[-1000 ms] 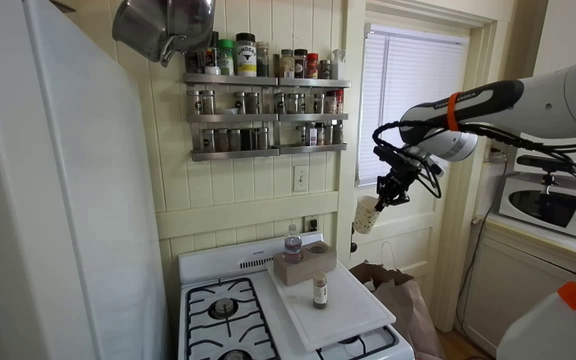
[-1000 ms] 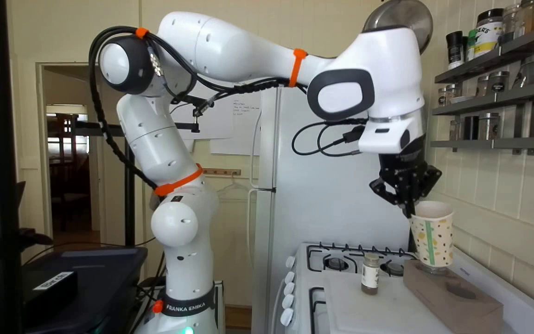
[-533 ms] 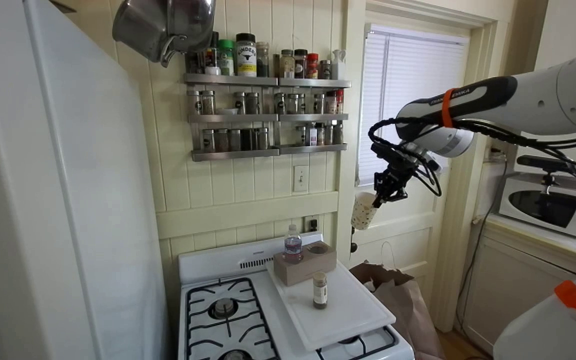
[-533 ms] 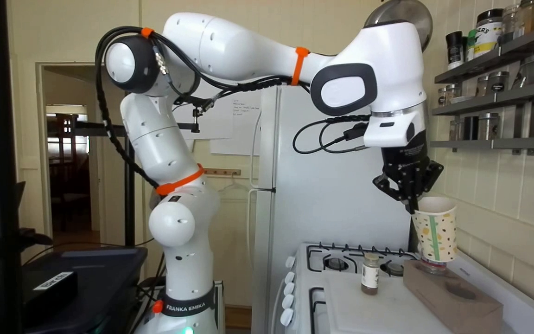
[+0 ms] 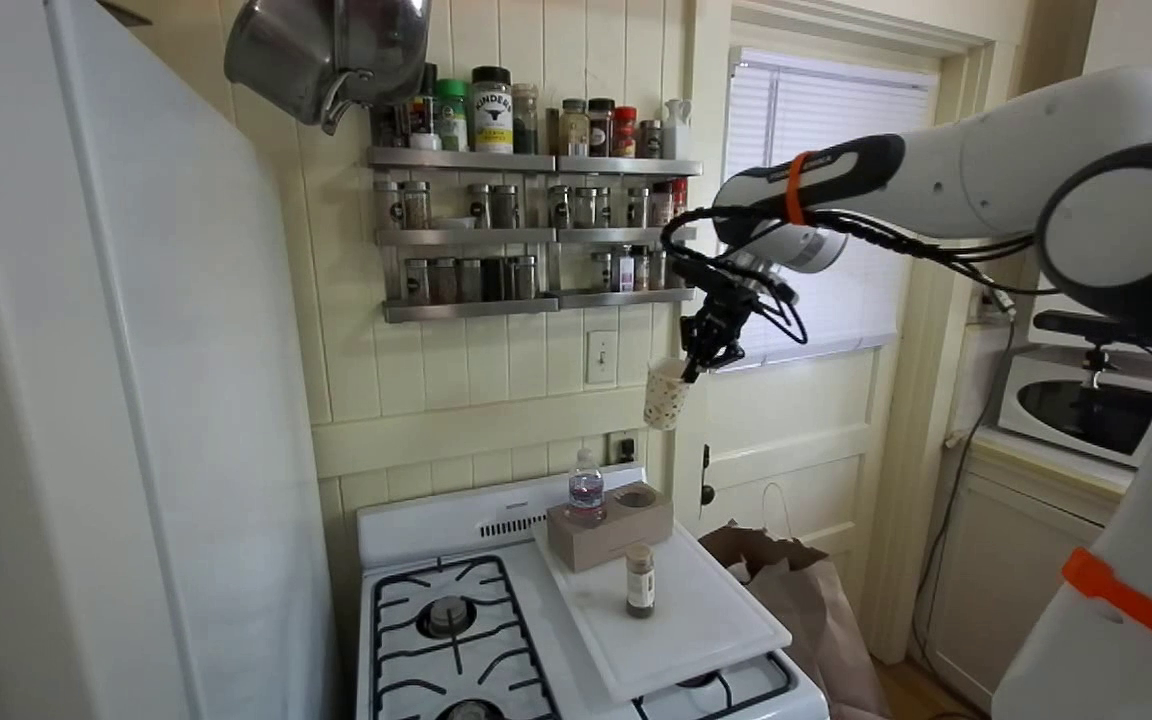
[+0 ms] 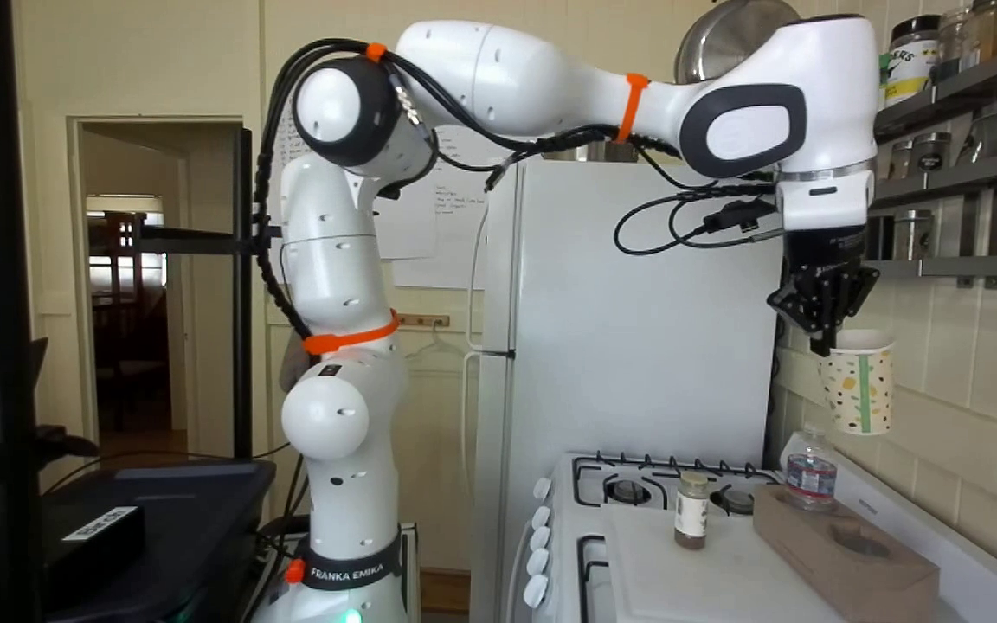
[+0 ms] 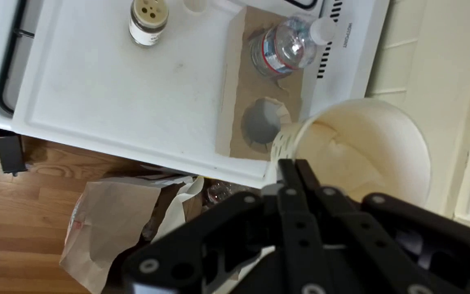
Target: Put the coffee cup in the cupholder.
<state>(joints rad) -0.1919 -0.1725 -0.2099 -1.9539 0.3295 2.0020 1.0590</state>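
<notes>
The coffee cup, a pale paper cup with coloured specks and a green stripe, shows in both exterior views [image 5: 664,398] [image 6: 864,389]. In the wrist view I look into its open mouth [image 7: 365,151]. My gripper [image 7: 293,162] is shut on its wall, one finger inside and one outside; it also shows in both exterior views [image 5: 690,375] [image 6: 824,346]. The cup hangs nearly upright in the air, higher than the cupholder. The cupholder, a tan cardboard box [image 5: 601,545] [image 6: 884,567] [image 7: 227,106], has an open round hole [image 7: 261,120] beside a clear bottle.
The clear bottle [image 5: 586,492] [image 6: 810,476] [image 7: 284,47] stands in the cupholder. A shaker jar [image 5: 640,582] [image 6: 691,515] stands on the white board [image 5: 696,630] over the stove. The spice rack [image 5: 626,297] hangs above, near the arm. A paper bag [image 5: 826,610] stands beside the stove.
My gripper and the held cup have moved up and towards the wall: left in an exterior view, right in an exterior view. The bottle behind the cup has come into sight there.
</notes>
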